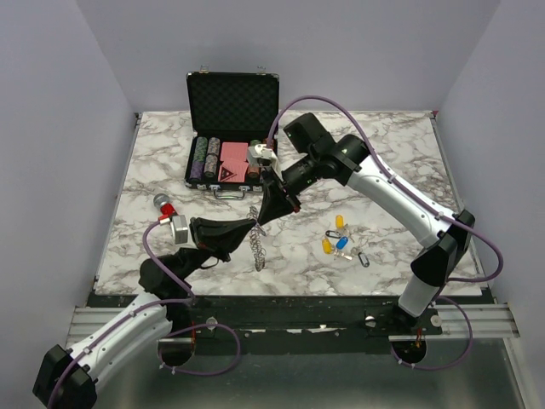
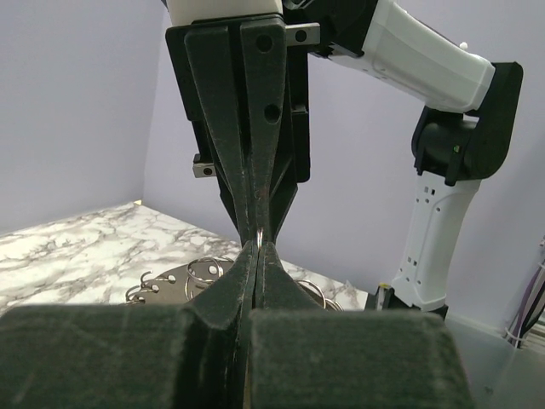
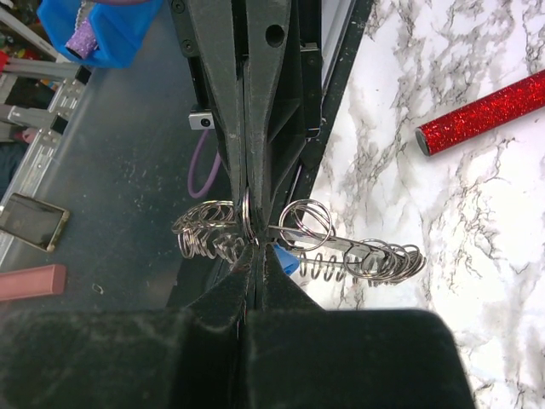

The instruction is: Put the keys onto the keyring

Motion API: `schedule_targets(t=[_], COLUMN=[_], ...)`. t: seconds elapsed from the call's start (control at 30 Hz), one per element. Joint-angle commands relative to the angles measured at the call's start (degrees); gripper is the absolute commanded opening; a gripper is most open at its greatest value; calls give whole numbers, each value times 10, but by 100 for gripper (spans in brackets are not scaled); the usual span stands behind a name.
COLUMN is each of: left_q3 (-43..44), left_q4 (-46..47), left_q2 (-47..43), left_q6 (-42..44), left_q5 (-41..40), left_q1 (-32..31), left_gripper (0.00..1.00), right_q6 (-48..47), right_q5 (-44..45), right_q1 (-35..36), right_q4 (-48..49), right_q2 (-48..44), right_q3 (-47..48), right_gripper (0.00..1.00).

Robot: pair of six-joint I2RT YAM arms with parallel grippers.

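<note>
on the marble worktop (image 1: 170,162) an open black poker-chip case (image 1: 232,102) stands at the far side, and everything else is placed from it. the keyring (image 1: 259,245), a silvery ring crowded with small wire loops, hangs in front of the case, lifted whole with its lower end well clear of the worktop.

the left gripper (image 2: 256,250) is closed tight, its black fingers pressed together on the wire of the keyring. the right gripper (image 3: 255,253) reaches in from the case side and is closed just as narrowly on the same stretch of wire. the two pairs of tips meet almost point to point in front of the case's handle. in the right wrist view the loops fan out on both sides of the pinched spot, and a small blue piece (image 3: 286,262) sits just beside the tips. whether it is a key cannot be told.

the keys (image 1: 340,241) lie loose in a small cluster on the worktop, in front of the case and off to its right, well apart from the keyring. yellow, blue and black heads show among them, and none is in either gripper.

a red glittery cylinder (image 1: 163,207) lies in front of the case's left corner, near the left arm's wrist. inside the case, rows of poker chips (image 1: 205,157) sit beside a pink card box (image 1: 232,158).
</note>
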Motion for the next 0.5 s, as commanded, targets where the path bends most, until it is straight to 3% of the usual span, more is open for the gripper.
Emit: schedule_targets(t=[0.0,0.47], left_q3=[3,5], left_q4=[120,165], left_q2=[30,58], left_q6=[-34,-55], left_q5=[-10,11], left_q1=[3,3], left_gripper=[0,0], right_q6=[40,101], right_q5=[-10,-45], right_q1=[3,3], right_q4=[24,70], right_q2=[7,16], right_q3=[-4,-3], right_gripper=[0,3])
